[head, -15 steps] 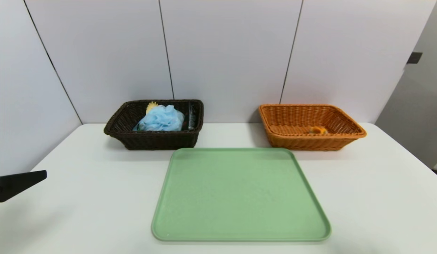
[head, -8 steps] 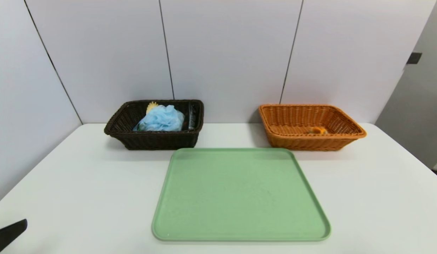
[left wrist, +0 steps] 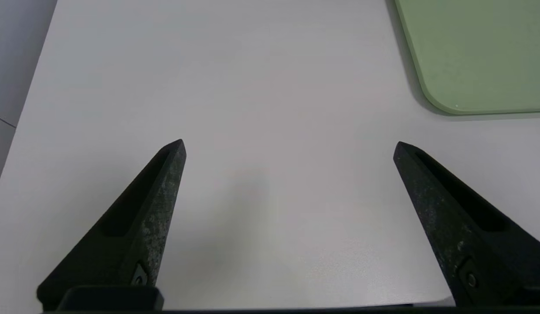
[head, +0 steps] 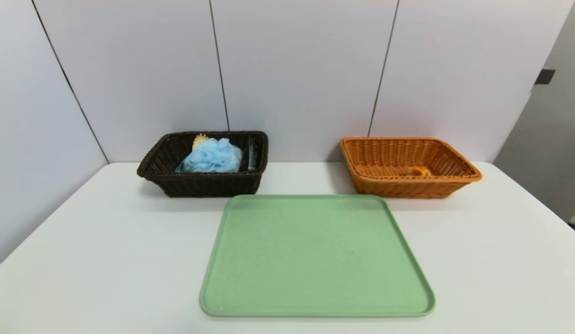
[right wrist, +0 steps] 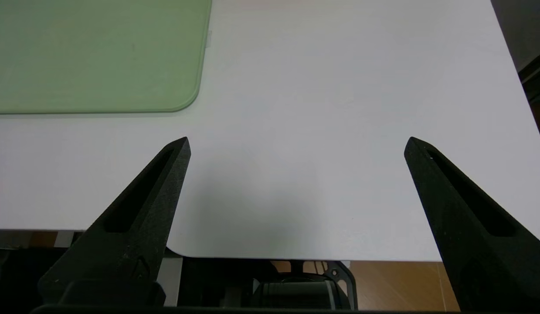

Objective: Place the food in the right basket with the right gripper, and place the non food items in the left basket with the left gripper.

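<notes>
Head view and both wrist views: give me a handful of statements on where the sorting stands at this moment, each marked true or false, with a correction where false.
1. The green tray has nothing on it. True.
2. The blue bath pouf lies in the orange basket. False: it lies in the dark brown basket, on the robot's left.
3. The orange basket holds a small orange item. True.
4. The left gripper is shut on an object. False: its jaws stand wide apart over bare white table, with nothing between them.
5. The right gripper hangs over the green tray. False: it is open at the table's near edge, beside the tray's corner.
</notes>
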